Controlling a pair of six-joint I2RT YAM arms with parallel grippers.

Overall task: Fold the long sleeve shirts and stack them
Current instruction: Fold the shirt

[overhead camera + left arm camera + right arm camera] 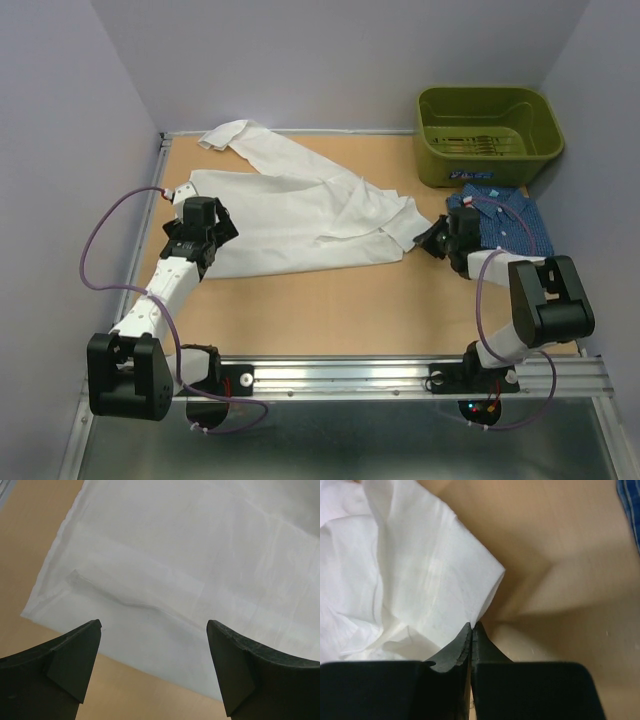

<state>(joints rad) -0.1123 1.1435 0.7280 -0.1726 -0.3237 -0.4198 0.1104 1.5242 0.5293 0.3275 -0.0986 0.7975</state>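
The white long sleeve shirt (300, 215) lies spread and rumpled across the left and middle of the table, one sleeve reaching the back left corner. The dark blue patterned shirt (505, 220) lies folded at the right, in front of the bin. My left gripper (205, 218) hovers over the white shirt's (190, 555) lower left hem; it (154, 625) is open wide with nothing between its fingers. My right gripper (432, 240) is at the white shirt's right end. Its (472, 625) jaws are pressed together, pinching an edge of the white cloth (395, 580). A strip of the blue shirt (631, 505) shows at the upper right.
An olive-green plastic bin (490, 125) stands at the back right corner, just behind the blue shirt. Purple walls close in the table on three sides. Bare wooden tabletop (380, 310) runs along the near edge in front of both shirts.
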